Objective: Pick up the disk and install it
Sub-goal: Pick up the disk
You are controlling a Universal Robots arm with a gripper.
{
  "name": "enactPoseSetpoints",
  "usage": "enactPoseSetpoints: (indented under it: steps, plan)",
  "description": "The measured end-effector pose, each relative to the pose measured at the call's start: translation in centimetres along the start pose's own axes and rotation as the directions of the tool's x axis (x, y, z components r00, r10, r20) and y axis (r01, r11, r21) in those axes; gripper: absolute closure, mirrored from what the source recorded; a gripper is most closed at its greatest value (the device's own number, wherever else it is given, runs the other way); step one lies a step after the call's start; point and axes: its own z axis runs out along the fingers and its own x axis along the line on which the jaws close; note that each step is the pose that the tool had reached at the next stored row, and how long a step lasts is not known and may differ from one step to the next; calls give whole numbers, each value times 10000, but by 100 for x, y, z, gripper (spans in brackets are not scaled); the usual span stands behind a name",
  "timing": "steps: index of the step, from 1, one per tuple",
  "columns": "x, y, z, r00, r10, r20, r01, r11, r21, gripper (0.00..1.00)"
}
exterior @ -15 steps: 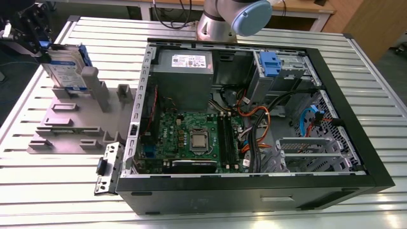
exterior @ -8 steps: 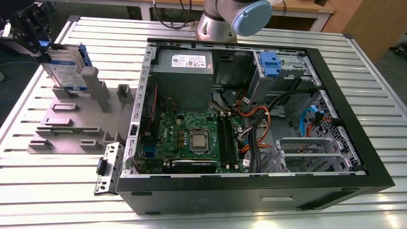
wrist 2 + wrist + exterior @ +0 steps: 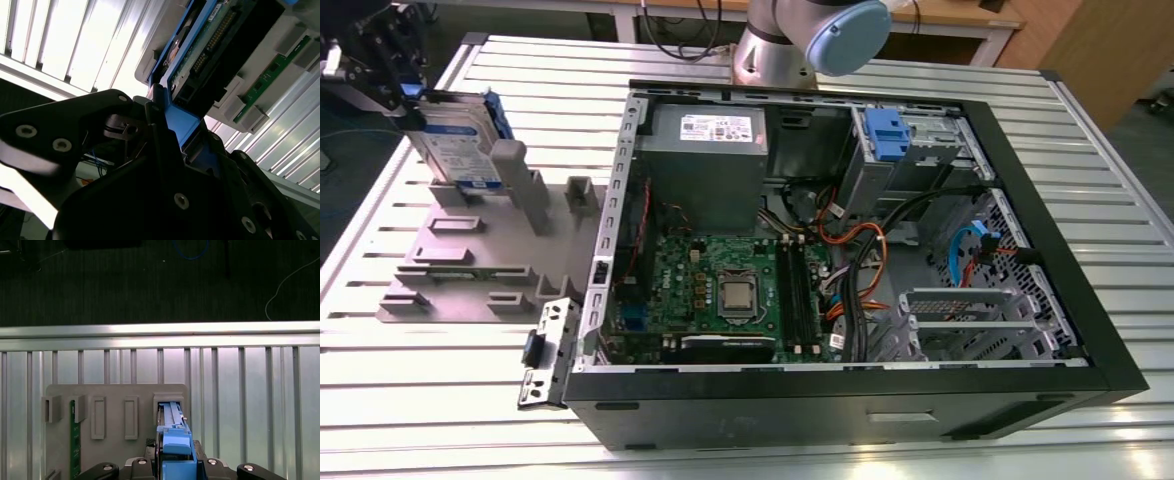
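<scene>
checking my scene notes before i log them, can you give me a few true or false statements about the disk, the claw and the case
1. The disk stands on edge in the grey holder. True.
2. The disk already sits in a bay of the computer case. False: it is in the holder, outside the case, at the exterior view's left.
3. The claw is shut on the disk's blue rail. True.
4. The case is closed up. False: its side is open and the motherboard is exposed.
</scene>
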Motion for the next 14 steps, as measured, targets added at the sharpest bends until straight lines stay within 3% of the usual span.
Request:
enactPoseSetpoints:
  steps: [14]
  plan:
    - [1,0,-36,10000,0,-1,0,10000,-1,64]
